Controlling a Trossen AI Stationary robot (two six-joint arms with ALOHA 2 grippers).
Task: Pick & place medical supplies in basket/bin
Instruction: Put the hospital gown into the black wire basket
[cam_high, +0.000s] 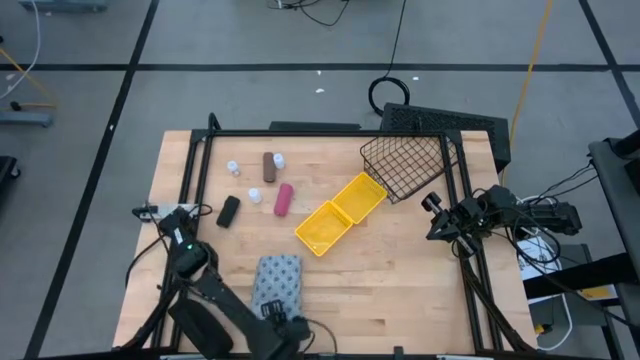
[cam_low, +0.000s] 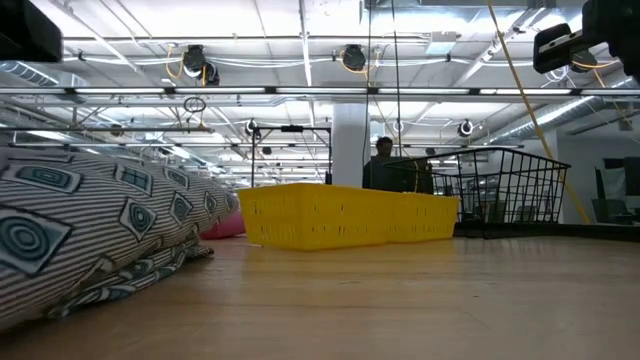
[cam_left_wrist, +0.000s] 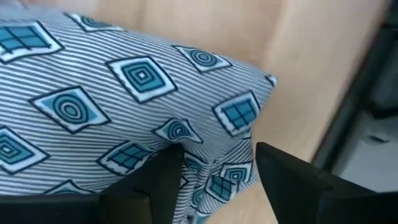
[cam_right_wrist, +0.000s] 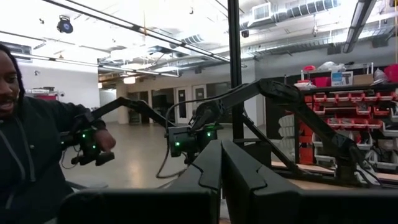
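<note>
Soft grey-blue patterned cloth bundle (cam_high: 277, 279) — lay at the table's near edge, left gripper (cam_left_wrist: 214, 180) parted astride one corner, right gripper (cam_right_wrist: 221, 163) pressed together, idle — likely light, floppy, best pinched deep.

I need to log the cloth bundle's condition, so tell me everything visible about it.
The cloth bundle is a soft, puffy fabric pack, grey-blue with fine stripes and teal diamond and square motifs. It lies flat on the wooden table near the front edge, apart from the yellow bin. The left gripper is at its near corner, fingers open on either side of a fold of fabric. In the low view its wrinkled edge rests on the wood.
</note>
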